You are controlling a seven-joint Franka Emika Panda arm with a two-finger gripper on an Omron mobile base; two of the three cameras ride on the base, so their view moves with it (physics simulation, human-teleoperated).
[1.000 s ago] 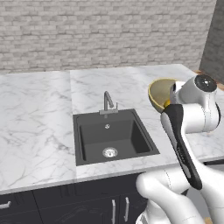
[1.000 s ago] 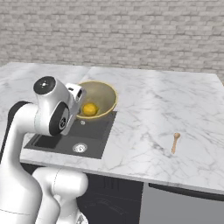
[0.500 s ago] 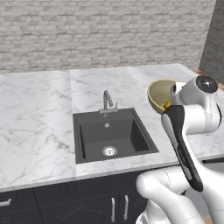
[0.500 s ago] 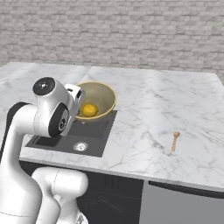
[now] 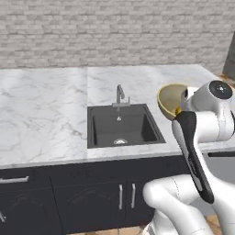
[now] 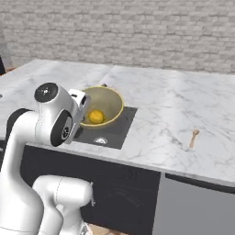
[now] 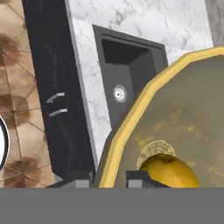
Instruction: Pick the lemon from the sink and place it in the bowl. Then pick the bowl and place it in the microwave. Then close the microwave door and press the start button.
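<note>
The big marble table [image 5: 46, 105] runs along the brick wall. The dark sink [image 5: 124, 128] is set into it, with a grey faucet [image 5: 120, 94] at the back.

The yellow bowl [image 6: 110, 97] is at the right end of the sink, up off the table, I think. It is round, so it has no long side. Its open side faces up (maybe tipped a little, it is hard to tell).

The lemon [image 6: 96, 116] is not in the sink. It sits low in the bowl, near the side the arm holds.

The end effector [image 7: 108, 178] is closed on the bowl's rim. One finger is outside the rim and one is inside, next to the lemon. The rest of the bowl reaches out in front of the fingers.

So the lemon step looks done. Next the bowl must go to the microwave, and it should stay level so the lemon does not roll out.

A small wooden spoon [image 6: 194, 137] lies far off to the right.
</note>
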